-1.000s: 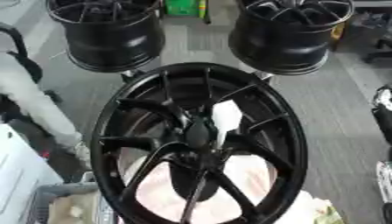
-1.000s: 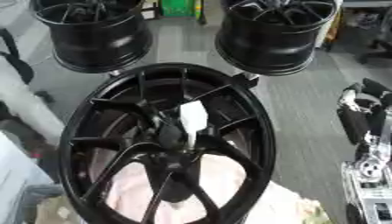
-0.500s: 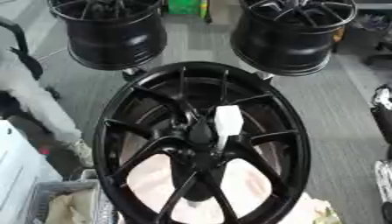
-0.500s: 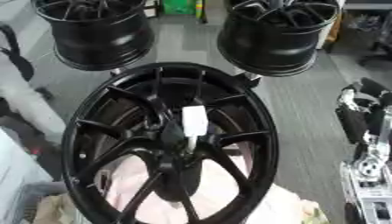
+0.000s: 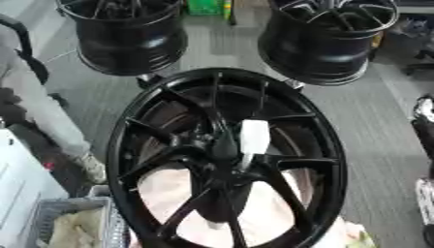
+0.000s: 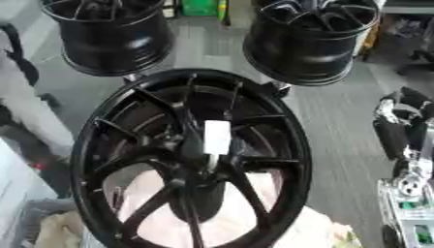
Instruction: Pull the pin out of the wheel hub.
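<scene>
Right now a large black wheel hub (image 5: 227, 160) fills the middle of both eye views, its spokes running from a dark centre out to a wide rim. A white pin (image 5: 254, 141) stands at that centre, just right of the hub's middle: a broad rectangular head on top and a narrower stem below that goes down into the hub where the spokes meet, so it is seated in the hub and not out of it. Nothing touches the pin. Behind the hub, further back above the grey floor (image 5: 373, 116), two more black wheels rest on stands, one at upper left (image 5: 127, 34) and one at upper right (image 5: 326, 38) (each with its open face turned upward). Through the lower spokes pale pinkish cloth (image 6: 246, 218) shows under the hub. At the lower left corner sits a grey basket (image 5: 59, 213) with yellowish rag in it. On the right edge of the right eye view a black and silver part of the robot (image 6: 407, 140) shows, but whether it is a hand, and how any fingers stand, I cannot tell; no left hand shows in either view.
</scene>
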Available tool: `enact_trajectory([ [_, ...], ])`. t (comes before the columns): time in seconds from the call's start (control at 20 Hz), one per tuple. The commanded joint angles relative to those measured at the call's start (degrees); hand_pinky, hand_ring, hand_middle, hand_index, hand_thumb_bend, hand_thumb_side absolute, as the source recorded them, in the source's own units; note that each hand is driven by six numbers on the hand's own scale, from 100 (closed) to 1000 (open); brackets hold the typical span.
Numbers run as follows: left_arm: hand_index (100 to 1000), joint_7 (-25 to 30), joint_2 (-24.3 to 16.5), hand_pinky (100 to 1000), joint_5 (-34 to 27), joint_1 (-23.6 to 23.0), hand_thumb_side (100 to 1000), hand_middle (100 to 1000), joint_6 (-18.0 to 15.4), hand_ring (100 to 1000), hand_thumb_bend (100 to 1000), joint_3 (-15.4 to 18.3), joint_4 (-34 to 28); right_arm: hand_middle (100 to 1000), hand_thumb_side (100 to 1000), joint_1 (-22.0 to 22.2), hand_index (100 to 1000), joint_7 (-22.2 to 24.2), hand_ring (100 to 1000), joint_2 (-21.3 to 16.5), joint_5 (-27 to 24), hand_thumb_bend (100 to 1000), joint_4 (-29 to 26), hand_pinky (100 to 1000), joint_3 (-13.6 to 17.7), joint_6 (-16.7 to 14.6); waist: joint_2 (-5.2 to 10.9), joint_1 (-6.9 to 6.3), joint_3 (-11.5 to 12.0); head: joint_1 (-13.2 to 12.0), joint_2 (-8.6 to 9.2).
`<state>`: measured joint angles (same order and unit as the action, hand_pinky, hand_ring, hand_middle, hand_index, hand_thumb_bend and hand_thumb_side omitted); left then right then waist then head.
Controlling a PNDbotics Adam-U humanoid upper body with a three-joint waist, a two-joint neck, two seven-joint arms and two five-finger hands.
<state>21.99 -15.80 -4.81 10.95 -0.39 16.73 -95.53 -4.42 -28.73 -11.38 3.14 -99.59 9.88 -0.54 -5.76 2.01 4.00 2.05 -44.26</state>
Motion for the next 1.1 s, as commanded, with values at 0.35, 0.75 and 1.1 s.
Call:
enact_trajectory([
  [0.35, 732, 2.53, 3.12, 701, -0.54, -0.09, 822, 619, 2.82, 623, 100, -1.15, -5.51, 652, 328, -0.61, 755, 0.54, 570, -0.78, 0.20, 100, -1.43, 506, 0.34, -0.28, 0.20, 0.11, 0.13, -0.62, 0.14],
  [0.75, 730, 3.57, 3.90, 700, -0.19, -0.46, 830, 612, 3.10, 617, 100, -1.79, -6.29, 652, 323, -0.83, 754, 1.11, 570, -0.81, 0.33, 100, -1.52, 506, 0.16, -0.36, -0.13, 0.11, 0.13, -1.05, 0.14],
  [1.1, 729, 3.90, 4.07, 700, -0.03, -0.58, 832, 609, 3.22, 615, 100, -1.90, -6.45, 652, 322, -0.88, 755, 1.19, 570, -0.86, 0.32, 100, -1.54, 507, 0.11, -0.31, -0.17, 0.12, 0.12, -0.99, 0.14],
])
